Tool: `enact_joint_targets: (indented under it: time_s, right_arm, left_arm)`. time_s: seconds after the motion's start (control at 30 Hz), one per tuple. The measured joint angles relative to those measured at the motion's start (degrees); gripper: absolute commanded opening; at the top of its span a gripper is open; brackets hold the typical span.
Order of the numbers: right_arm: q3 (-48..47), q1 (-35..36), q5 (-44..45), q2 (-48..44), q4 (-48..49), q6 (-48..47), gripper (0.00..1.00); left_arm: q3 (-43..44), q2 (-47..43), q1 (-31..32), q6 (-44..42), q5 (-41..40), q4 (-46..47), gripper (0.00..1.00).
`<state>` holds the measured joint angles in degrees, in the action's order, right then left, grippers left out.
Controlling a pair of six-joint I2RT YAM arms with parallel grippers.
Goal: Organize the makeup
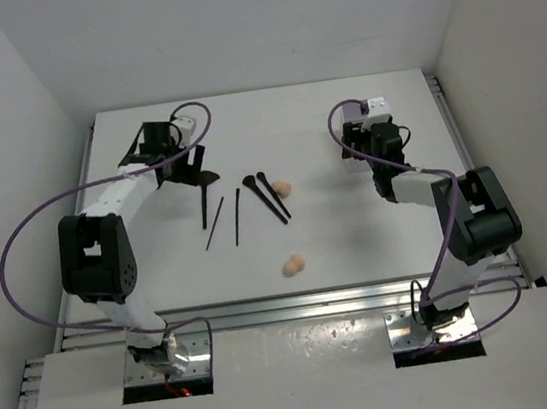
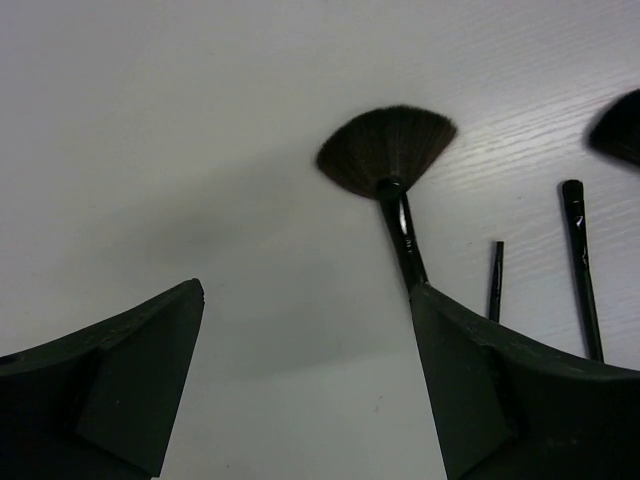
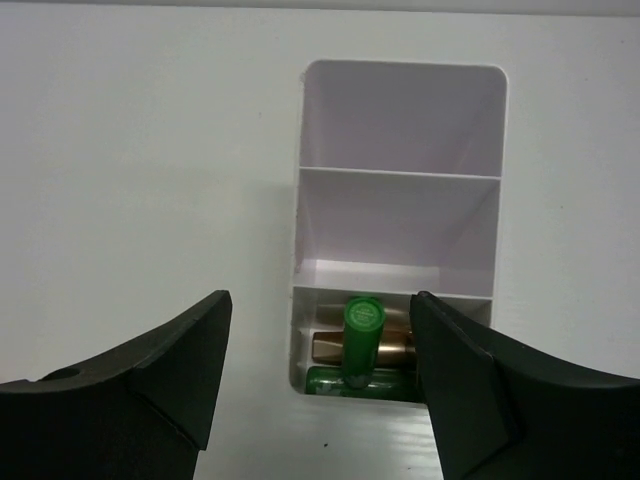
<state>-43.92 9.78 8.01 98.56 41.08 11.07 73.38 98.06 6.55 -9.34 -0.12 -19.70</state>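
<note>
Your left gripper (image 2: 305, 292) stands wide open and holds nothing. The fan brush (image 2: 388, 150) lies on the table (image 2: 150, 120) just ahead, its handle passing out of sight behind the gripper. Your right gripper (image 3: 320, 297) is also wide open and empty, above the white box (image 3: 400, 120), where a green tube (image 3: 362, 338) leans in the nearest compartment.

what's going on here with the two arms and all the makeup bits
It's a sorting job, partway through. The right tool hangs open over a white box, whose nearest compartment holds green tubes and a black-gold lipstick; the other two look empty. The left tool is open beside a fan brush on the table, holding nothing. Several thin brushes and two peach sponges lie loose mid-table.
</note>
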Motion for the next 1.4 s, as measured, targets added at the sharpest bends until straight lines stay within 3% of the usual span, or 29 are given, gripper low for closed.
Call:
enact_joint_targets:
  time_s: [0.2, 0.37, 0.47, 0.53, 0.67, 0.8, 1.2, 1.4]
  right_arm:
    - [-1.64, 2.05, -2.34, -5.9, -8.2, -1.25, 0.73]
    - [-0.33, 2.49, -3.39, -9.49, -11.58, -1.38, 0.73]
    - [1.6, 2.71, -3.54, -11.74, -13.7, -1.38, 0.73]
    - [2.49, 2.73, -3.54, -13.03, -15.52, -1.38, 0.73]
    - [3.37, 2.75, -3.17, -15.72, -18.67, -1.18, 0.73]
    - [3.82, 2.8, -2.25, -19.28, -21.11, -1.18, 0.73]
    - [6.54, 2.97, -0.92, -30.08, -29.9, -0.94, 0.71]
    - [11.13, -0.81, -0.72, -34.1, -33.55, 3.34, 0.7]
  left_arm:
    - [2.08, 8.22, 5.03, 3.85, -2.78, -2.12, 0.87]
    - [4.22, 14.73, 7.37, 6.1, -6.82, -2.29, 0.77]
    - [4.59, 16.72, 7.37, 7.19, -9.09, -2.1, 0.66]
    - [4.59, 16.83, 7.37, 7.72, -10.47, -1.64, 0.55]
    - [4.57, 17.59, 7.3, 8.96, -11.06, -0.92, 0.22]
    - [5.49, 18.38, 7.1, 9.86, -10.6, -0.66, 0.0]
    - [5.68, 17.2, 3.74, 12.55, -7.41, -1.92, 0.0]
    - [6.27, 5.22, 3.5, 7.34, -6.69, -4.2, 0.0]
